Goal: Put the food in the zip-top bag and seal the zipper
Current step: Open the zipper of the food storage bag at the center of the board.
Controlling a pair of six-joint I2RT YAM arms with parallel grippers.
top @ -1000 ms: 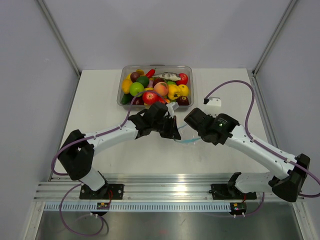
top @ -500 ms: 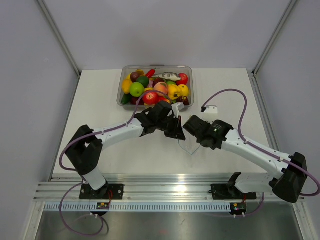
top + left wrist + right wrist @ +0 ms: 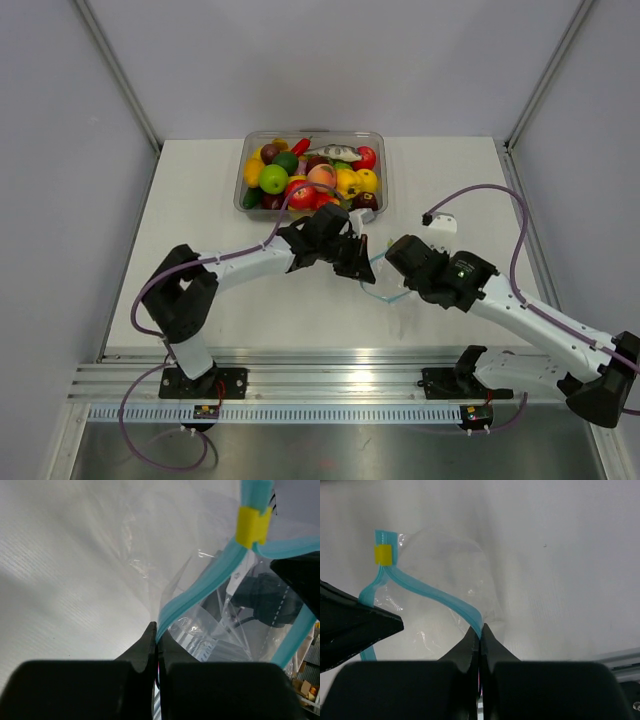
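Centrally, one zip-top bag (image 3: 380, 283) stretched left-to-right over the counter (image 3: 200, 200); the left fingers (image 3: 151, 641) and right fingers (image 3: 474, 641) each tightly pinched its teal zipper (image 3: 200, 591).

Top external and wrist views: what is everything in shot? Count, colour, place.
zip-top bag: one, clear, between the two grippers
zipper: one, teal, bag's mouth edge, pinched by both grippers
slider: one, yellow, on the zipper
food: many pieces, mixed colours, in the tub
tub: one, clear, far middle of the table
table: one, white, under everything
left gripper: one, black, shut on the zipper
right gripper: one, black, shut on the zipper
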